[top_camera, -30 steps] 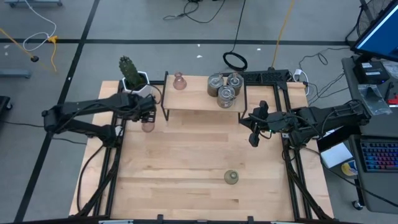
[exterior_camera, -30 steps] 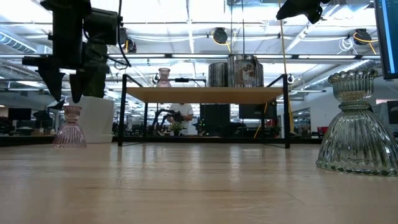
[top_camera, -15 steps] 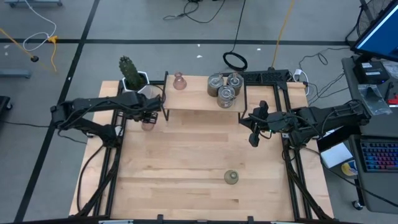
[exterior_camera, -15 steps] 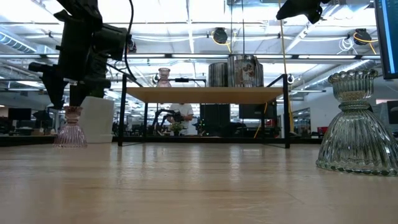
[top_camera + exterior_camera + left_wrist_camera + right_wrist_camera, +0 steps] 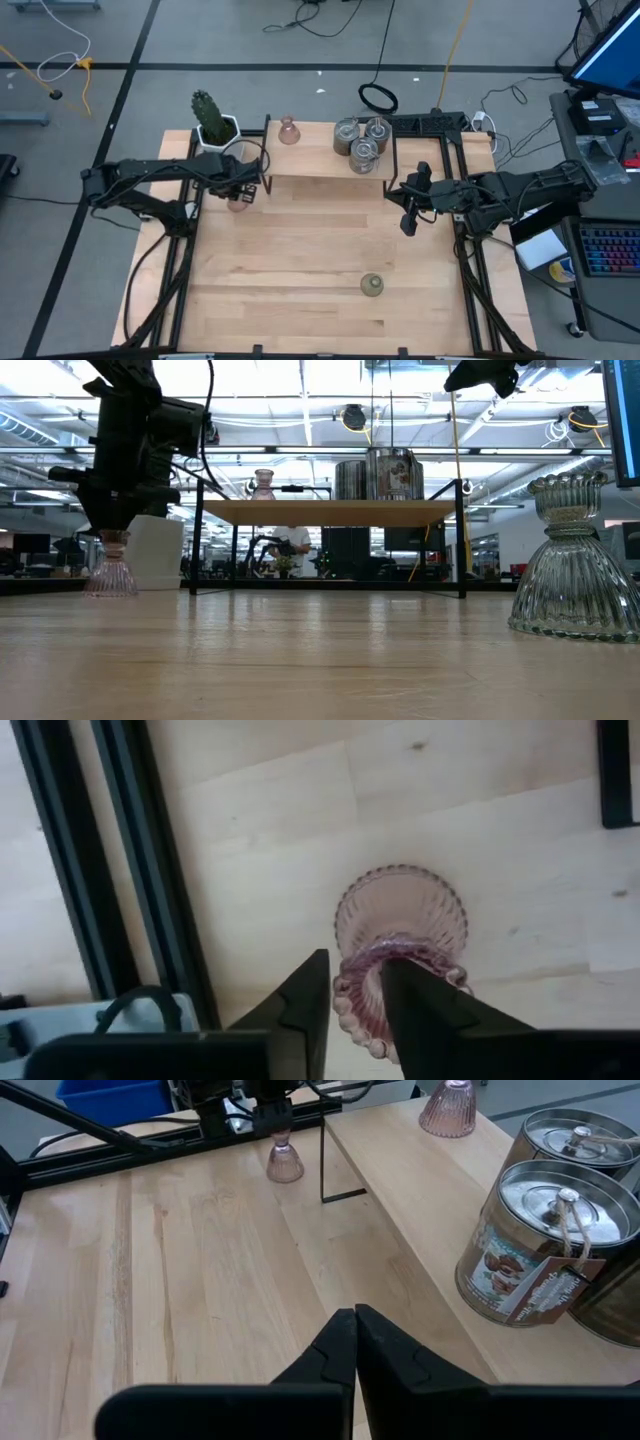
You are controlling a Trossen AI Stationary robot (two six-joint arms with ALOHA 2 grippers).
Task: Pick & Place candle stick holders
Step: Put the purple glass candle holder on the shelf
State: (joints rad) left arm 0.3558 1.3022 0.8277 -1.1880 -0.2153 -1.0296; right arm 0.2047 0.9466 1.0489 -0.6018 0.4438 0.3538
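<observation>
High view: left gripper (image 5: 238, 187) sits over the pink glass candle holder (image 5: 238, 203), which stands on the table (image 5: 300, 270) just beside the front left leg of the raised shelf (image 5: 320, 165). A second earlier the arm was a little further left; it has slid in over the holder. Second pink holder (image 5: 288, 131) and three metal tins (image 5: 360, 145) are on the shelf, the olive-green holder (image 5: 372, 285) stands alone near the front edge, and the cactus pot (image 5: 215, 125) is at the back left. Right gripper (image 5: 407, 222) waits off the shelf's right end.

Low view: fingers have dropped from just above the holder to covering the rim; base still flat on the wood.

Left wrist view: fingers (image 5: 310, 1005) have narrowed, one inside the beaded rim, one outside, closing on its wall. Judgement: grasp almost made, lift comes next.

Right wrist view: own fingers (image 5: 340, 1345) pressed together, holding nothing
</observation>
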